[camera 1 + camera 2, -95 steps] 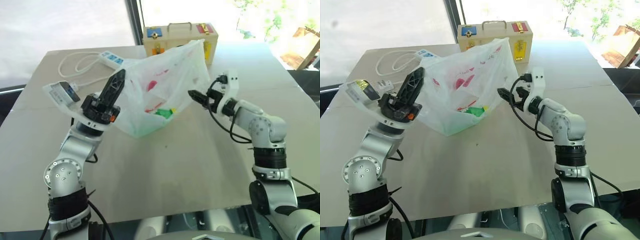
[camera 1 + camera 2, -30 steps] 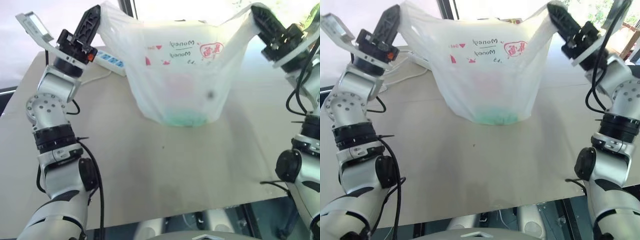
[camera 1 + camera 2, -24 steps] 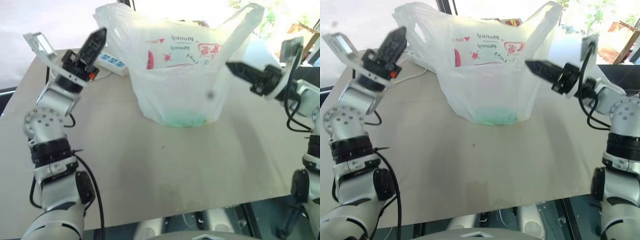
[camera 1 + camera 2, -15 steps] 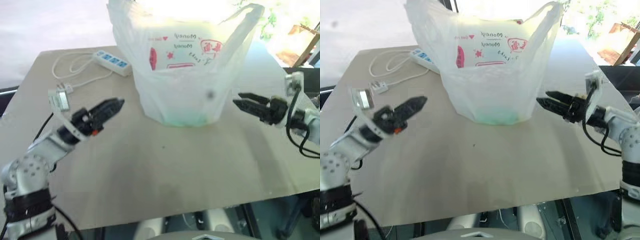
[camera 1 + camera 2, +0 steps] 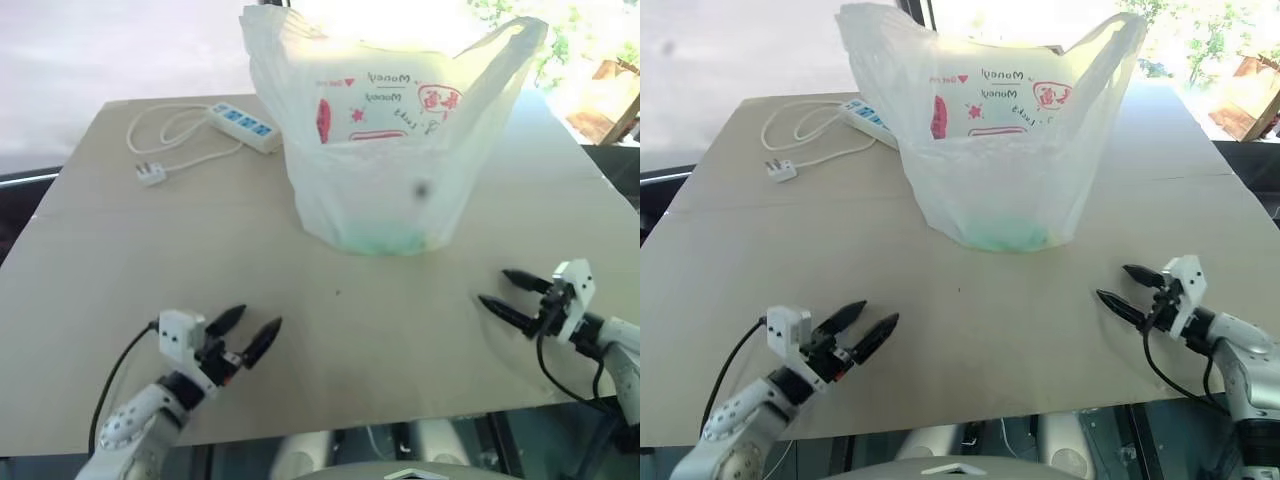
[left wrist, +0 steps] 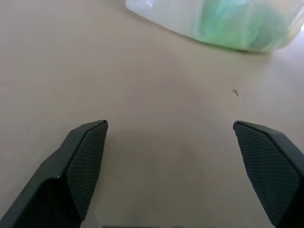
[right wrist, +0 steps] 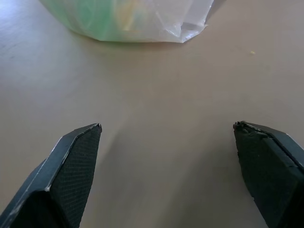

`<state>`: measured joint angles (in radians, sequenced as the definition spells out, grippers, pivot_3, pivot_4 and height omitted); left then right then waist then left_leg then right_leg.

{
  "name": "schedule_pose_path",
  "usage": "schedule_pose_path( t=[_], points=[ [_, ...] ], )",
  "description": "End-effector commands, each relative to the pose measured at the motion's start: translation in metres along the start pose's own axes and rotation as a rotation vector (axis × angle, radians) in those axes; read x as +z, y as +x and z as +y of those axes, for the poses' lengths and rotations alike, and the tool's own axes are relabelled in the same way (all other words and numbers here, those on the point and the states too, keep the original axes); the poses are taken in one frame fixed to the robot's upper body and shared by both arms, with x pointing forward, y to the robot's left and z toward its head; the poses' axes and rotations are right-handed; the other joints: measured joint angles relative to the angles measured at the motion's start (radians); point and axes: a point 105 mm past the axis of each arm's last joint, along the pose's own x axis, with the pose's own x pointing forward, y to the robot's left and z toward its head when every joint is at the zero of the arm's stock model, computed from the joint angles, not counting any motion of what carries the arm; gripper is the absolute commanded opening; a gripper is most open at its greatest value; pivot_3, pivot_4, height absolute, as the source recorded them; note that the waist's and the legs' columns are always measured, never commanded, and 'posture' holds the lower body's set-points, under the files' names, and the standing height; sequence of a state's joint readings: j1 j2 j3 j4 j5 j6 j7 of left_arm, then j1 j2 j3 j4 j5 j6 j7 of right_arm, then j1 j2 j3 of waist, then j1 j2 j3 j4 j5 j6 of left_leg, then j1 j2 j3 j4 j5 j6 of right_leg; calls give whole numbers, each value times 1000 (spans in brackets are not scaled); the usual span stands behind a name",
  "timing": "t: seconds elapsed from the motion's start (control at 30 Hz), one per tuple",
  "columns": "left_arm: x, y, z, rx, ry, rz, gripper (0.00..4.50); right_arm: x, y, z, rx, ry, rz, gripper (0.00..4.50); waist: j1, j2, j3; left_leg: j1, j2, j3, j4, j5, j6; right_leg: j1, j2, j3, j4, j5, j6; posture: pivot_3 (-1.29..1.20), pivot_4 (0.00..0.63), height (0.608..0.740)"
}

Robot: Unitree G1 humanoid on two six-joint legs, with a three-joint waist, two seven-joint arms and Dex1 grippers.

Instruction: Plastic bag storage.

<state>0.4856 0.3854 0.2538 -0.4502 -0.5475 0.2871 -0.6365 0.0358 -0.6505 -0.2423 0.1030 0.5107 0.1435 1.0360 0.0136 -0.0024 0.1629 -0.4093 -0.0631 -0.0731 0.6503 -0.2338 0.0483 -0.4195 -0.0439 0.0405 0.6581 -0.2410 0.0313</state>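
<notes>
We see the plastic bag (image 5: 385, 150) standing upright near the far middle of the table (image 5: 120, 290), its mouth open and its 2 loop handles sticking up unheld. Something green shows through its bottom, with a yellowish patch beside it. Our left gripper (image 5: 247, 332) hovers low over the near left of the table with its 2 fingers spread wide and empty. Our right gripper (image 5: 508, 293) sits low at the near right, likewise wide and holding nothing. Both are well apart from the bag. A white power strip (image 5: 243, 124) with its coiled cord lies beyond, to the bag's left. We judge the filling and setting-down done. What may remain, if anything, is closing or putting away the bag.
</notes>
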Motion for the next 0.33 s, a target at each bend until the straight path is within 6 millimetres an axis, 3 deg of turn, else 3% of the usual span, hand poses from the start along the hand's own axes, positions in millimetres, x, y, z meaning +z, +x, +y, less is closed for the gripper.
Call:
schedule_pose_path(
  t=[0.03,0.1,0.33],
  points=[
    [-6,-5,-2,15,53,-7,4478,6,-13,1,31,-73,-30,4500,0,1,0,3,1,1,-1,0,0,4,0,-1,-1,-1,-1,0,150,740],
    [-4,-5,-2,27,69,-29,4478,4,-16,3,48,-77,-33,4500,-1,1,0,9,4,4,-2,-1,-1,11,0,-1,-2,-2,-1,0,150,740],
    [5,-1,-11,17,123,-128,4478,-13,-18,20,130,-167,20,4500,-1,-1,0,9,12,18,0,0,1,12,0,-3,-2,-2,-1,0,150,740]
  ],
)
